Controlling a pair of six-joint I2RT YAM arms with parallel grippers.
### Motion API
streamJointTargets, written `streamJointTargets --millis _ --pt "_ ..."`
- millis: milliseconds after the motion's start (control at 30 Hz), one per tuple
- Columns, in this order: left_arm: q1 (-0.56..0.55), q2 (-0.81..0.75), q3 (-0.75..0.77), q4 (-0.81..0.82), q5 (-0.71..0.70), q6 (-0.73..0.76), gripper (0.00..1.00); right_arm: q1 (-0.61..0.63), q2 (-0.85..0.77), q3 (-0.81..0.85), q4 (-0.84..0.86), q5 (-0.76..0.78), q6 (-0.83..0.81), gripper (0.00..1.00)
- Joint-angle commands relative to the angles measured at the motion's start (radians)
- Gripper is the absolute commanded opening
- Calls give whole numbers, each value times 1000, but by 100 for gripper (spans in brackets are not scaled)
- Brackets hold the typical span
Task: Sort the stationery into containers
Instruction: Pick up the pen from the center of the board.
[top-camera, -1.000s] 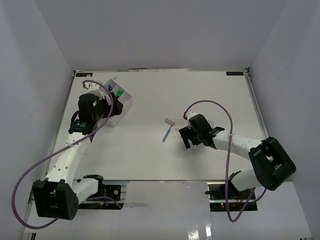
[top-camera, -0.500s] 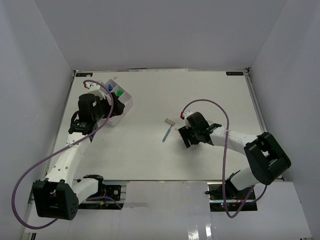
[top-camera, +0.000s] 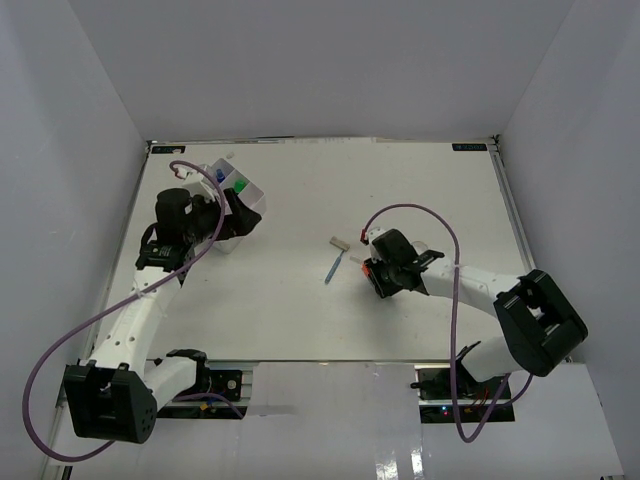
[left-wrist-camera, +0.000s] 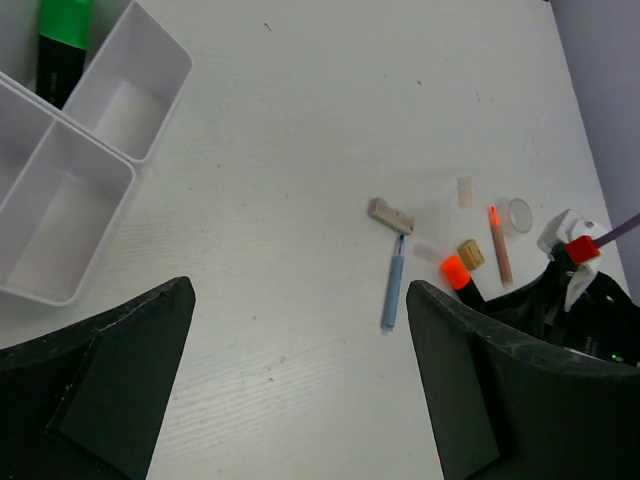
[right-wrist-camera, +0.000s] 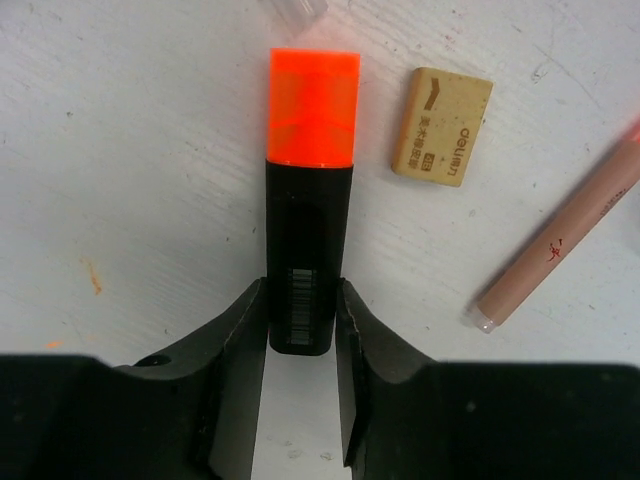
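The right claw (right-wrist-camera: 302, 305) has its two black fingers pressed against both sides of a black-bodied, orange-capped plastic highlighter (right-wrist-camera: 308, 200). It grips the highlighter near the tail end, and the highlighter lies flat on the white tabletop (right-wrist-camera: 130, 150). A printed barcode (right-wrist-camera: 308, 300) runs along the black body between the fingers, with digits too small to read. Just right of the orange cap lies a small tan rectangular eraser (right-wrist-camera: 441, 126). It is printed with the brand "deli" and some smaller characters I cannot make out. Further right, apart from that eraser, a slim pink pen (right-wrist-camera: 560, 235) lies slanted, with a tiny red mark on its barrel that is not legible.

The left claw (left-wrist-camera: 300, 290) is spread wide with nothing between its fingers. It hangs above the tabletop just beside the white square plastic tray (left-wrist-camera: 135, 160), which is divided into six compartments. A green-capped black highlighter (left-wrist-camera: 62, 40) lies in one far compartment. In the top view something small and blue (top-camera: 218, 176) shows in another compartment.

The left wrist view also shows a thin blue pen (left-wrist-camera: 392, 290) on the open tabletop. Its upper end is just below a beige oblong eraser (left-wrist-camera: 390, 214). A clear tape ring (left-wrist-camera: 515, 213) sits just beside the far end of the pink pen. In the top view the tray stands at the far left of the tabletop, well apart from the loose items right of centre.
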Motion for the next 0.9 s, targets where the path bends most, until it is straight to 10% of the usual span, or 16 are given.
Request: streamJointTargets --millis 0,267,867 --pt "2 -47 8 -24 123 -56 98 21 -51 -16 7 0 16 27" --pt "-45 -36 40 -33 277 -192 98 114 -235 -28 105 -3 29 12" --pt "-441 233 280 -22 21 -329 86 238 -392 15 386 -12 -31 15"
